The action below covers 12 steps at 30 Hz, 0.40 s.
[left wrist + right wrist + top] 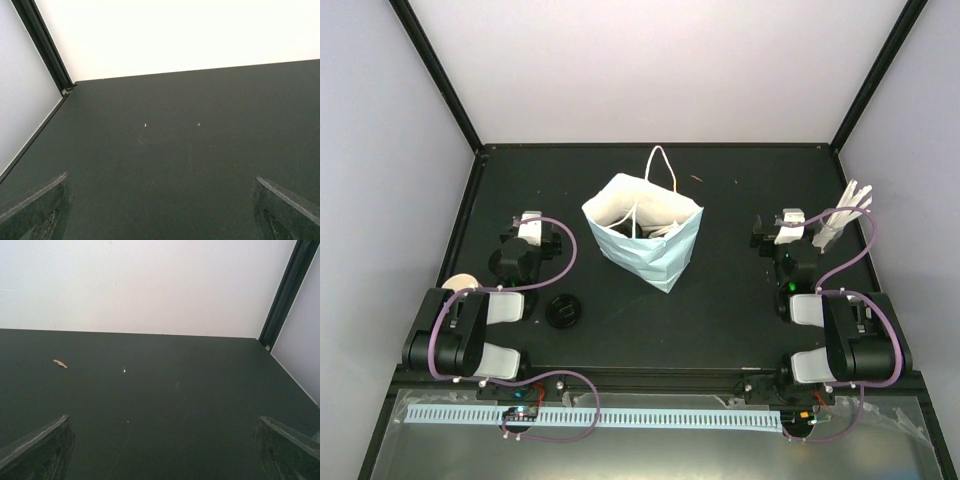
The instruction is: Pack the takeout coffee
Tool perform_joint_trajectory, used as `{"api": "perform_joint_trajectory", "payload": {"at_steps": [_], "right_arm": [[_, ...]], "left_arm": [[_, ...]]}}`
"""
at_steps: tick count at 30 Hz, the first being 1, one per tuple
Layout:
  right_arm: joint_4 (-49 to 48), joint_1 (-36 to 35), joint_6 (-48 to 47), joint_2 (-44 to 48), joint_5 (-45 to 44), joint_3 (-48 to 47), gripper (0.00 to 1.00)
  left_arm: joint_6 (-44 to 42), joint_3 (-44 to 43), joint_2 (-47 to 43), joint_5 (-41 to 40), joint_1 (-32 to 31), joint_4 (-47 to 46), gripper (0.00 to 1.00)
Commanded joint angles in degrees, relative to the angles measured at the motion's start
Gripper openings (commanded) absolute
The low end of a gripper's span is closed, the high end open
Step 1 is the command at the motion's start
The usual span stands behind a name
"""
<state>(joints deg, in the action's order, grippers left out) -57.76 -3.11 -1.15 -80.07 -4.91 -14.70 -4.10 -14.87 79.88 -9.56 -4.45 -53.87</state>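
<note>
- Surface: matte black table (720,300), flat, a few pale specks on it; 1 tan crumb (60,363) toward the back.
- Room: plain white walls (650,60) on 3 sides, black frame posts (435,75) at the back corners; a metal ledge w/ a white slotted strip (650,417) runs along the near edge.
- Arms: 2. L gripper (528,218) and R gripper (788,220) sit either side of the bag, well apart from it. Both have fingers spread wide w/ nothing between them; wrist views show only bare table and wall ahead.
- Bags: 1 light-blue paper bag (665,255) w/ white handles, upright mid-table, mouth open. Dark + pale shapes inside, can't tell what.
- Cups: 1 seen outside the bag, a cream paper cup (460,283) at the left edge, cream top showing, partly hidden behind the L arm.
- Lids: 1 loose black lid (564,311), flat on the table near the L arm, between cup and bag.
- White sticks (845,212): 1 bunch at the right edge, just beside the R arm; can't tell how many.
</note>
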Motion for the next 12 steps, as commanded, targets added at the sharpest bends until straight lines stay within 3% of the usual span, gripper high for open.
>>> {"api": "perform_joint_trajectory", "payload": {"at_steps": [1, 12], "right_arm": [[-2.09, 0.39, 0.21, 0.09, -0.19, -0.59, 1.00], [-1.82, 0.41, 0.18, -0.01, -0.17, -0.73, 1.00]], "left_arm": [[0.06, -1.82, -0.60, 1.42, 0.46, -1.68, 0.99], [0.05, -1.83, -0.60, 1.48, 0.47, -1.67, 0.99]]}}
